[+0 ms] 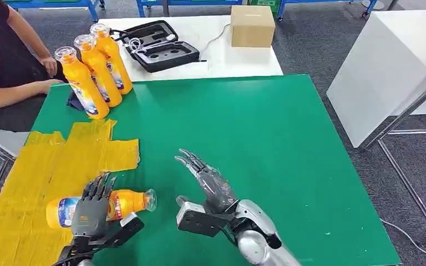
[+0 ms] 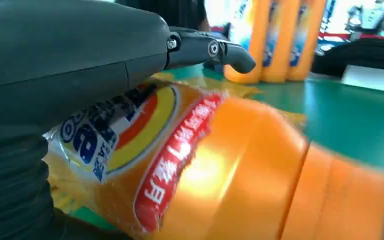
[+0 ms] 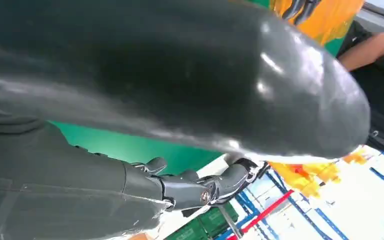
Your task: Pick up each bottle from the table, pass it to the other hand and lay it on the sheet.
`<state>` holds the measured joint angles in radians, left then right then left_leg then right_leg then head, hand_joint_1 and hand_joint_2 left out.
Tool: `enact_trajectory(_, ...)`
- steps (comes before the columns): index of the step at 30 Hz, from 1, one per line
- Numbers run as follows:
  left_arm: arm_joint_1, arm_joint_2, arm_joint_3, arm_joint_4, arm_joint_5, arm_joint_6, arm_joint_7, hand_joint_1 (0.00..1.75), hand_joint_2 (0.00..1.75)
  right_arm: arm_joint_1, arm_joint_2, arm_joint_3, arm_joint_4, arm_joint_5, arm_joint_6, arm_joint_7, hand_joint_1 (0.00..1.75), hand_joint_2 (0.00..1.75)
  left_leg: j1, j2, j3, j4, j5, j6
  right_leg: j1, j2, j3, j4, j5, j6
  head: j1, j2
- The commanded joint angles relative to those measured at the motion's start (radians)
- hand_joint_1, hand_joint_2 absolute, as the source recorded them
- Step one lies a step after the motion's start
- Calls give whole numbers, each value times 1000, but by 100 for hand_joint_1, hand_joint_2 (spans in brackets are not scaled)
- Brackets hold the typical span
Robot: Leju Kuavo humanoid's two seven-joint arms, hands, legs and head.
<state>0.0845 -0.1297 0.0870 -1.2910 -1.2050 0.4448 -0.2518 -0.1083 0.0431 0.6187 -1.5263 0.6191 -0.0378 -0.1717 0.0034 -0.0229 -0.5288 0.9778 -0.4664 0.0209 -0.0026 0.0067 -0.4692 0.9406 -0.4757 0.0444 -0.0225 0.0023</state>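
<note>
An orange bottle point(image 1: 126, 202) with a blue and red label lies on its side at the near edge of the yellow sheet point(image 1: 50, 160), its cap end out over the green table point(image 1: 266, 138). My left hand point(image 1: 90, 213) is spread over its middle, fingers straight and thumb beside it. In the left wrist view a finger point(image 2: 215, 50) stretches above the bottle point(image 2: 220, 165) without curling around it. My right hand point(image 1: 211, 183) hovers just right of the cap, fingers apart and holding nothing. Three more orange bottles point(image 1: 97, 66) stand at the table's far left corner.
A person's arms point(image 1: 11, 83) rest by the standing bottles, beside a blue cloth point(image 1: 75, 102). Behind the green table a white table carries an open black case point(image 1: 158, 47) and a cardboard box point(image 1: 252, 25). A white cabinet point(image 1: 388, 66) stands to the right.
</note>
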Motion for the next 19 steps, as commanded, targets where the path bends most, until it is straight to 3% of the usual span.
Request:
enact_trajectory(1,95,-2,-14,-255,233,-81,-114,0,175,36,-34,-28,-14,15,-7,-9,0,0,1,2,-2,1,-1,0,1,0,-2,0,-1,0,0,0)
enact_trajectory(13,94,-1,-14,-260,233,-86,-111,0,175,37,-35,-28,-15,16,-7,-9,0,0,1,2,-4,1,0,-1,1,-1,-3,0,0,0,0,0)
enact_trajectory(14,90,-31,13,-281,350,-64,-177,0,175,49,-28,-34,-23,19,-10,-11,0,0,1,1,-3,0,0,0,1,-1,-3,0,0,0,0,0)
enact_trajectory(15,91,-71,38,-356,526,-71,-266,0,0,66,-21,-35,-36,27,-15,-22,0,0,1,1,-3,0,0,0,1,-1,-3,0,0,0,0,0)
enact_trajectory(19,98,-174,113,-594,816,-165,-316,0,0,145,63,-38,-120,86,-110,-92,0,0,2,0,-7,4,-1,-1,2,-2,-5,2,-1,0,0,0)
